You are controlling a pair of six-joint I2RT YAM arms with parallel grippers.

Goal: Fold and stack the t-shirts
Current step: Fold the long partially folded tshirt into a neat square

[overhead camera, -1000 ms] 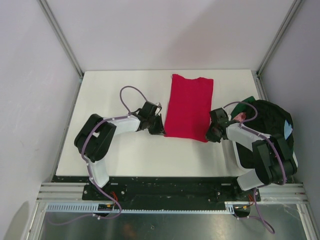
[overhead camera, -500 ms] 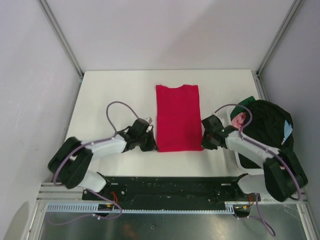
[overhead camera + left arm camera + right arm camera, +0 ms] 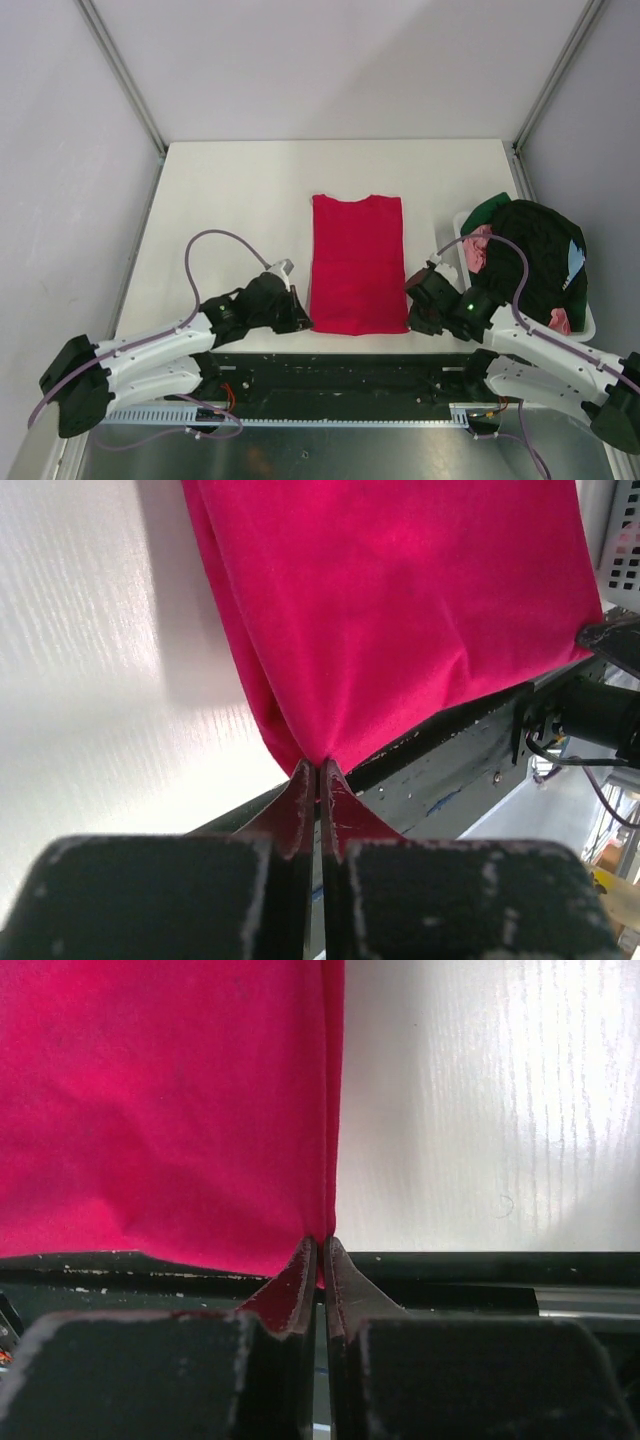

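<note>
A bright red t-shirt (image 3: 355, 262) lies folded into a long strip down the middle of the white table (image 3: 230, 200). Its near hem stops just short of the table's front edge. My left gripper (image 3: 300, 322) is shut on the near left corner of the red t-shirt (image 3: 400, 610), pinching the cloth at its tips (image 3: 318, 765). On the other side, my right gripper (image 3: 412, 318) is shut on the near right corner of the same t-shirt (image 3: 160, 1100), the cloth caught between its tips (image 3: 320, 1242). More t-shirts, black, green and pink (image 3: 530, 250), sit heaped at the right.
A white tub (image 3: 588, 325) at the table's right edge holds the heap of shirts. The black metal frame rail (image 3: 340, 365) runs just below the table's front edge, under both grippers. Grey walls close in the left, back and right.
Both grippers have pulled the red t-shirt toward the near edge of the table, and both arms have stretched low and outward. The shirt now lies straighter.
</note>
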